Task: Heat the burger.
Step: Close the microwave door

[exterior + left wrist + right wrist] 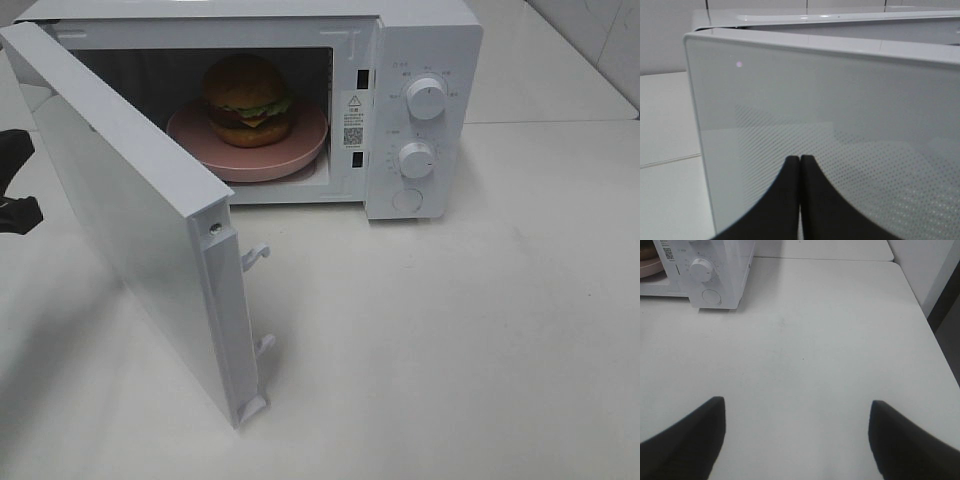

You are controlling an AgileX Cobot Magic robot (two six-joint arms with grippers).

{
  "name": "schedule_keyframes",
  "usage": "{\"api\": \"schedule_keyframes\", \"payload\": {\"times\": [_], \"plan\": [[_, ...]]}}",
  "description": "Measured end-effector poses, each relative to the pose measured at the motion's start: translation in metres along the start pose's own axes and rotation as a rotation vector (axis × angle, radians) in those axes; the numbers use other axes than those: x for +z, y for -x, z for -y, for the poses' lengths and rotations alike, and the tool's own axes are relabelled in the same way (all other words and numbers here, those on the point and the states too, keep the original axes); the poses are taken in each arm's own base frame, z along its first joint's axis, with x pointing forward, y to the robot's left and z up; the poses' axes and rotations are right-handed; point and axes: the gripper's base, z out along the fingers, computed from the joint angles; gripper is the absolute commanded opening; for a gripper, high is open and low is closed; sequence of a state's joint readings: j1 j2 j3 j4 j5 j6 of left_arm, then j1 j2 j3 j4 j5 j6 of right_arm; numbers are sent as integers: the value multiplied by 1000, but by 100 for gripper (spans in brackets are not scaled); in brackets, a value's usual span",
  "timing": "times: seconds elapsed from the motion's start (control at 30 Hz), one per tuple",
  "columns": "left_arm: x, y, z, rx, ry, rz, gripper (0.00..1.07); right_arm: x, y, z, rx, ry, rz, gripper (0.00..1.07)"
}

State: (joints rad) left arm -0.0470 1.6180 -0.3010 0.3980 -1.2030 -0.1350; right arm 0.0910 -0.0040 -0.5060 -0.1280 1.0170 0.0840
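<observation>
Burger (248, 95) on plate (300, 150) in the microwave (425, 60) — door (130, 210) open.
Left gripper (800, 159) closed by the door, right gripper (797, 407) wide over the bench (815, 340).

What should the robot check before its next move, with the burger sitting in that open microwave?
1. Burger on the pink plate, inside the microwave: ok.
2. Door closed: not ok, it stands wide open.
3. Left tool shut and facing the door's outer face: ok.
4. Left tool touching the door: cannot tell.
5. Right tool open, over the table, away from the door: ok.
6. Lower knob set for heating: cannot tell.
</observation>
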Motion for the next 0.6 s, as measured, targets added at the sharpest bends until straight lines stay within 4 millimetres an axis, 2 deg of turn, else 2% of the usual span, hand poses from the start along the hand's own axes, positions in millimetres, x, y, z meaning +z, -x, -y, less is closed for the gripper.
{"api": "schedule_keyframes", "payload": {"times": [0.13,0.6], "plan": [[15,-1,7,7,-45,-11,0,0,0,0,0,0,0,76],[44,-7,29,-7,-107,-19,0,0,0,0,1,1,0,76]]}}
